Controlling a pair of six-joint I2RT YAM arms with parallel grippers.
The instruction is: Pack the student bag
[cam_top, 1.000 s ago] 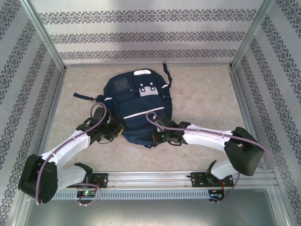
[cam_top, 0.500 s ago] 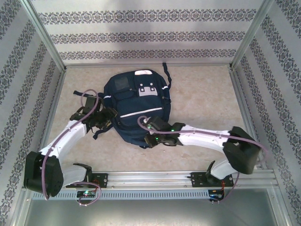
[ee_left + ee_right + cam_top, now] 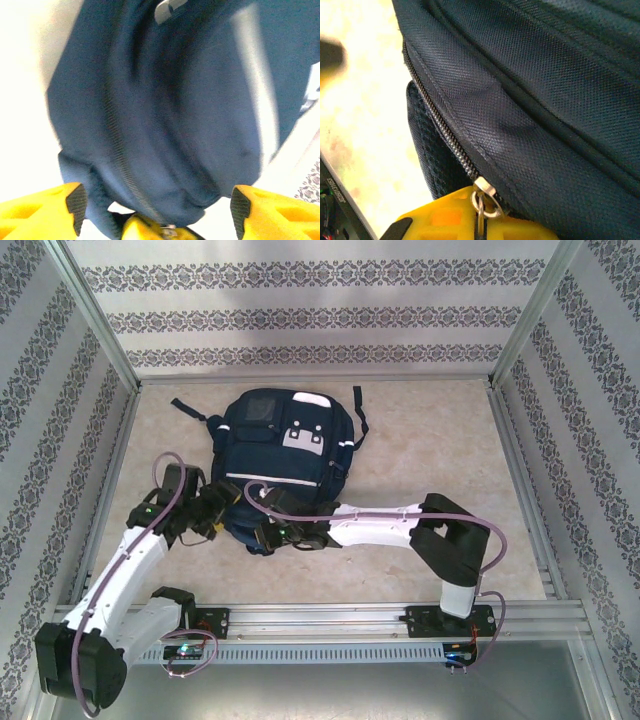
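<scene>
Overhead: bright, even, sharp; faint shadows.
Left wrist: bag (image 3: 165,115) blurred; table (image 3: 25,75) overexposed.
Right wrist: bag weave crisp; table glare, blurred top left.

The student bag (image 3: 285,455) fills the far centre-left of the table (image 3: 430,440); the right arm (image 3: 380,523) bars its near side. The far-right tabletop lies open.

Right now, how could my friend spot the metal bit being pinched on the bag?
Find the navy backpack on the table and follow the zipper along its near edge. Between the yellow fingers of the right end effector sits the zipper pull: a shiny silver ring against dark fabric.
</scene>
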